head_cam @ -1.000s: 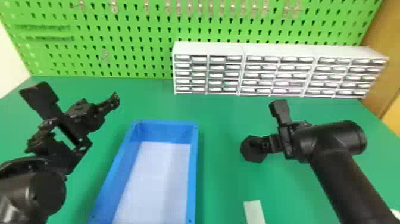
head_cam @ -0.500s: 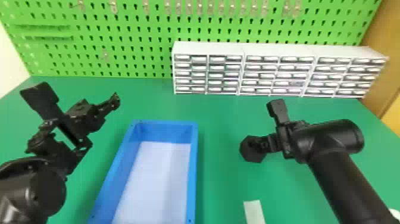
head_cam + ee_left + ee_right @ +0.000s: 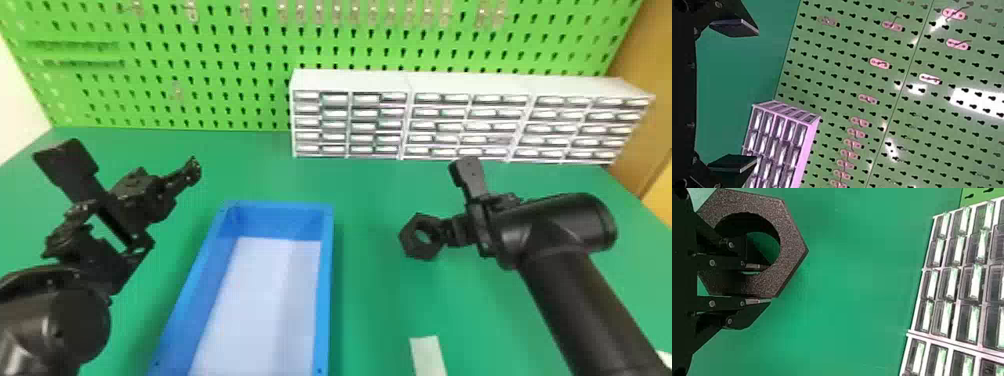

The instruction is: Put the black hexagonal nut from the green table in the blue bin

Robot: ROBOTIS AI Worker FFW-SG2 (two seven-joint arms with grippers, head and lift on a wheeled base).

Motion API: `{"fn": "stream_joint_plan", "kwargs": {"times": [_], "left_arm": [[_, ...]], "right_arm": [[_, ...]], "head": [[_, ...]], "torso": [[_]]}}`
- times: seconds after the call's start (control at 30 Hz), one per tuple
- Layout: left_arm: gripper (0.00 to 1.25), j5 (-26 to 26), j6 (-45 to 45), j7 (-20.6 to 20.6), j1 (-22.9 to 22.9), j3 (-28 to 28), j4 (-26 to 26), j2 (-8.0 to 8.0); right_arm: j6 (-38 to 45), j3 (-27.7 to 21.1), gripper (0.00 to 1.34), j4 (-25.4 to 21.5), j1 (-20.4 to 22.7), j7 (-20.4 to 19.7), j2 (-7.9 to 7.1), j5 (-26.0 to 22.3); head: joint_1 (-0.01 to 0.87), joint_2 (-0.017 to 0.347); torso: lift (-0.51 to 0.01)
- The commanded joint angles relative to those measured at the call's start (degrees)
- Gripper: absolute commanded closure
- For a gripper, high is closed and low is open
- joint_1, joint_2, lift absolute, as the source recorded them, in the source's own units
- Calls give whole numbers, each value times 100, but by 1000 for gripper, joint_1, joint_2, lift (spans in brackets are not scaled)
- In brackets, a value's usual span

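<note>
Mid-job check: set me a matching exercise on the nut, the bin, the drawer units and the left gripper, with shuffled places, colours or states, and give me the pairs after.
1. Nut
2. Bin
3. Drawer units
4. Left gripper

A. Blue walls, pale floor
B. Jaws apart, nothing between them
C. Held by the right gripper, one jaw through its hole
D. At the back, in front of the green pegboard

Pairs: 1-C, 2-A, 3-D, 4-B

No text, brand, number or sign can be read, neither on the pale strips [image 3: 975, 282] on the small drawers [image 3: 963, 323] nor on the white slip [image 3: 428, 356] lying on the green table [image 3: 380, 320].
</note>
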Motion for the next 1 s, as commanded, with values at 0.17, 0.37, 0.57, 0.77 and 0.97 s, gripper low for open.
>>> {"fn": "stream_joint_plan", "kwargs": {"times": [0.17, 0.37, 0.57, 0.77, 0.97], "left_arm": [[142, 17, 1, 0, 9, 0, -5, 0], [142, 26, 1, -9, 9, 0, -5, 0], [142, 26, 1, -17, 17, 9, -5, 0], [142, 26, 1, -17, 26, 18, -5, 0], [142, 35, 1, -26, 26, 18, -5, 0]], "right_arm": [[62, 143, 1006, -614, -1, 0, -52, 512], [150, 205, 1006, -1202, -1, 0, -96, 863], [167, 301, 1006, -1879, -1, -9, -149, 1197], [150, 486, 1006, -2723, 95, -580, -184, 1311], [0, 662, 1006, -3303, 148, -941, -219, 1303]], "head": [[666, 32], [666, 32], [666, 32], [666, 32], [666, 32]], "torso": [[-100], [-100], [-100], [-100], [-100]]}}
